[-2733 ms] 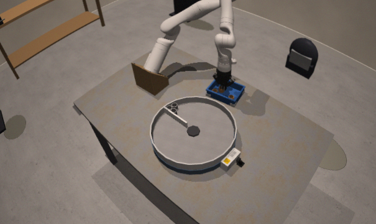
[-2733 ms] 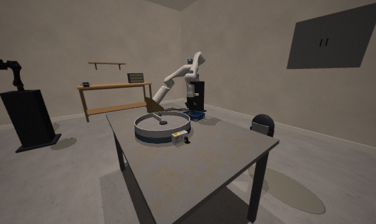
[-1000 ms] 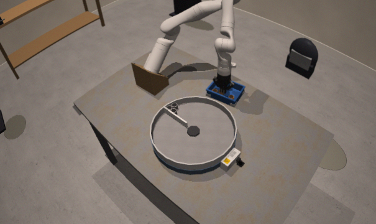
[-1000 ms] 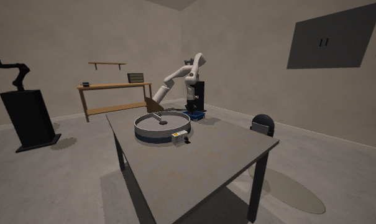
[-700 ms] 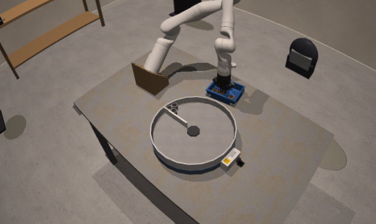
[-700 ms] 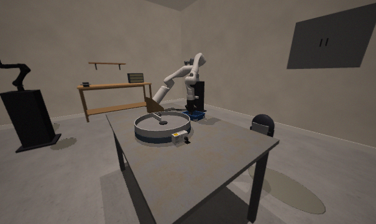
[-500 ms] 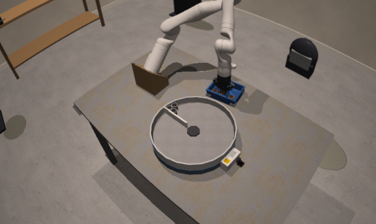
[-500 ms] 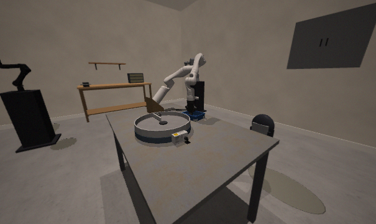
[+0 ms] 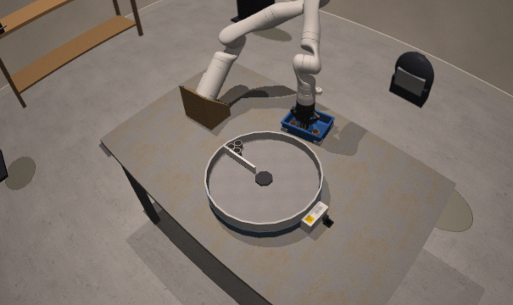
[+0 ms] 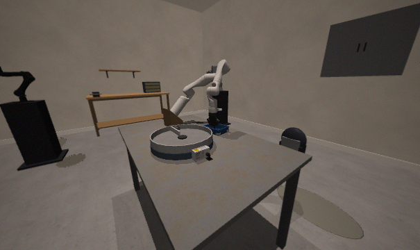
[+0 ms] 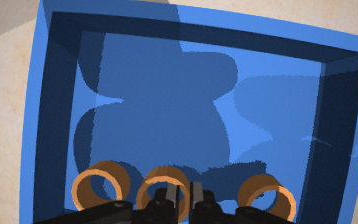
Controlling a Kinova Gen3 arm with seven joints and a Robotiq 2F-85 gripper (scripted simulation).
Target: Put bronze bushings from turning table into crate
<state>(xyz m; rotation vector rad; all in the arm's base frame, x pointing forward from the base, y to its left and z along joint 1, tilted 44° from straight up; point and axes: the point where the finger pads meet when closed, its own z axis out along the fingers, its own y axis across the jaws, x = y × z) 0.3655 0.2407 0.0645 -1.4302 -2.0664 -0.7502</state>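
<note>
Top view: three grey steel bushings (image 9: 238, 141) inside round grey-walled turning table (image 9: 260, 225) (image 10: 176, 147), toward worktop's left corner; leave. Black two-finger gripper (image 9: 304, 124) (image 10: 213, 125) (image 11: 184, 196) nearly closed, apparently pinching wall of orange-brown bronze bushing (image 11: 164, 172) in blue plastic crate (image 9: 298, 133) (image 10: 221, 130) (image 11: 30, 125), near worktop's back-right edge. Lower gently, open slightly, lift straight. White control box (image 9: 320, 210) (image 10: 204, 151): yellow label (image 9: 309, 219) (image 10: 196, 150), writing unreadable.

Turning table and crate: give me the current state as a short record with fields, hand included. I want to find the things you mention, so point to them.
hand (image 9: 305, 126) (image 10: 213, 125) (image 11: 184, 196): over the crate (image 9: 320, 137) (image 10: 223, 130) (image 11: 30, 125), shut on the wall of the middle bronze bushing (image 11: 167, 172)
other bronze: left bushing (image 9: 293, 123) (image 11: 112, 172) and right bushing (image 9: 315, 131) (image 11: 257, 182), in crate
turning table (image 9: 264, 203) (image 10: 175, 143): steel bushings (image 9: 237, 141) beside the divider (image 9: 241, 159) (image 10: 175, 130); no bronze visible
remaining: release
</note>
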